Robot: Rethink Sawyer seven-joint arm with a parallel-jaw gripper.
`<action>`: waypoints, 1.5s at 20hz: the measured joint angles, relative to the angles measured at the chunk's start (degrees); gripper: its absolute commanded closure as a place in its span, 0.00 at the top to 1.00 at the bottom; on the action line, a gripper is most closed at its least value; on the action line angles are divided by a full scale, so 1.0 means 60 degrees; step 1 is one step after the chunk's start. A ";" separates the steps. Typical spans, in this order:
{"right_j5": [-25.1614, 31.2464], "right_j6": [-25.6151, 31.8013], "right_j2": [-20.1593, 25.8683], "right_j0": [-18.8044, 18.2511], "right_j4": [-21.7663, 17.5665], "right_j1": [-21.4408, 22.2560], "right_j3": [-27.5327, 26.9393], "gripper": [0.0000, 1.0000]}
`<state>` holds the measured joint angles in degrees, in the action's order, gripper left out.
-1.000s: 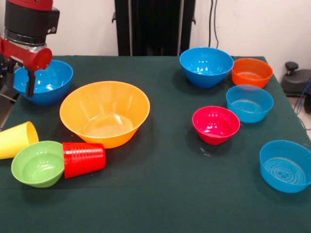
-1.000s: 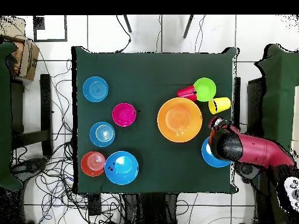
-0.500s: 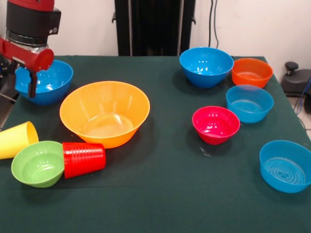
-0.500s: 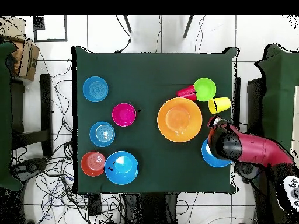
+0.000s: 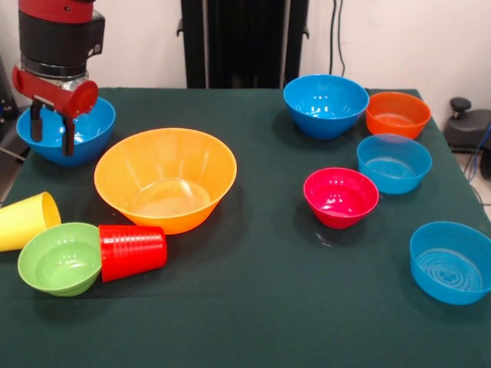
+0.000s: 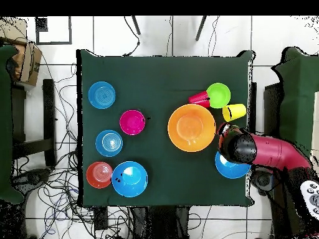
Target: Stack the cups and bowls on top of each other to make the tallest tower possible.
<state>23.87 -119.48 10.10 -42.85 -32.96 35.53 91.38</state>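
**Gripper in front of the deep blue bowl at the table's corner; no tower built**

A dark green table (image 5: 261, 307) stands before a white wall (image 5: 399, 38), with a black column (image 5: 244, 42) behind it. From overhead, the floor (image 6: 156, 37) is pale tile with loose cables (image 6: 56, 187) along the table's sides.

The red and black arm (image 5: 57, 46) comes down vertically. Its gripper (image 5: 52, 130) hangs just in front of a deep blue bowl (image 5: 84, 134), two dark fingers (image 5: 69, 136) spread apart, holding nothing.

The big yellow-orange bowl (image 5: 165, 178) sits upright and empty, just beside that blue bowl. Near it, the green bowl (image 5: 60, 258) touches the red cup (image 5: 132, 251), which lies on its side; the yellow cup (image 5: 27, 220) also lies on its side, beside the green bowl.

Well apart, on the other half of the table: a second deep blue bowl (image 5: 326, 105) beside the orange bowl (image 5: 397, 113), a pale blue bowl (image 5: 393, 162), the pink-red bowl (image 5: 341, 196), and another pale blue bowl (image 5: 451, 262). All stand singly.
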 measured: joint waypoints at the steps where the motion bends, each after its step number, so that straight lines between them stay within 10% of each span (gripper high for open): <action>1: 0.0129 0.0000 0.0048 -0.0015 0.0002 -0.0004 -0.0043 1.00; 30: 0.2834 0.0008 0.1660 -0.0484 -0.0054 -0.0606 -0.2849 1.00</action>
<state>40.88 -119.43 20.06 -45.75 -33.28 31.89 74.29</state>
